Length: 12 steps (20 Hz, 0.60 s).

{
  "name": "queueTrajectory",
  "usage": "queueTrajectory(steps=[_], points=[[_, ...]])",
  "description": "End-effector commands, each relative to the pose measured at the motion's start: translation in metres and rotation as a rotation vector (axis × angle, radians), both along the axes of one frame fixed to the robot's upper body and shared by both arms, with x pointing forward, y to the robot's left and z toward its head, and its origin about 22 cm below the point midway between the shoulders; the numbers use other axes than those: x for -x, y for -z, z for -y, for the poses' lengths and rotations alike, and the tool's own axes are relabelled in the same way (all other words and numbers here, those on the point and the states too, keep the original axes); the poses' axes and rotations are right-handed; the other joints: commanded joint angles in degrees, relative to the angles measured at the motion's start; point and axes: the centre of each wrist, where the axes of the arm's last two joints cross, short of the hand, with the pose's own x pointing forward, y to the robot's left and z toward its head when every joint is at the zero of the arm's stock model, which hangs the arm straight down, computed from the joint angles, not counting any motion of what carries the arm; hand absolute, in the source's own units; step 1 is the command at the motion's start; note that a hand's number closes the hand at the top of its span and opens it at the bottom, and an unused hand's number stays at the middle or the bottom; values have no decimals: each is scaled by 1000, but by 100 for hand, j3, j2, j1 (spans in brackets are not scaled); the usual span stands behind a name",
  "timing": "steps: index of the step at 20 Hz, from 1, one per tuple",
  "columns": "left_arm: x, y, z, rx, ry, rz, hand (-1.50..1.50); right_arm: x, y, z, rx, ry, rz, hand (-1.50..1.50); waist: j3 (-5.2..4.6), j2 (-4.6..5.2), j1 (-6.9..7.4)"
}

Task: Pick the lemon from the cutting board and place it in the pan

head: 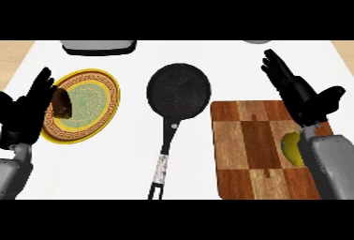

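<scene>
A yellow lemon (pixel 291 149) lies on the right part of the wooden cutting board (pixel 247 150), partly hidden behind my right forearm. The black pan (pixel 178 89) sits in the middle of the counter, its long handle (pixel 165 159) pointing toward me. My right hand (pixel 298 91) hovers open above the board's far right corner, fingers straight and pointing away, clear of the lemon. At the left edge my left hand (pixel 26 111) rests open with fingers up, beside the plate.
A yellow-rimmed patterned plate (pixel 90 101) at the left holds a dark brown item (pixel 62 104). A grey appliance (pixel 97 46) stands at the back left. A small grey object (pixel 257 41) shows at the back right edge.
</scene>
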Motion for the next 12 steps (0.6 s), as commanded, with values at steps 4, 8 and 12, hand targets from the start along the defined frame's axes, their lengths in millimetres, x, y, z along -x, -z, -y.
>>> queueTrajectory(steps=[4,8,12], points=[[0,-22,8,107,26,80,0,12,-45,94,-200,29,233,150,-98,-32,-55],[18,18,24,243,29,32,0,58,-26,153,94,280,128,150,-120,-41,-279],[22,15,33,233,51,64,0,122,-3,183,228,240,264,-150,-105,-51,-297]])
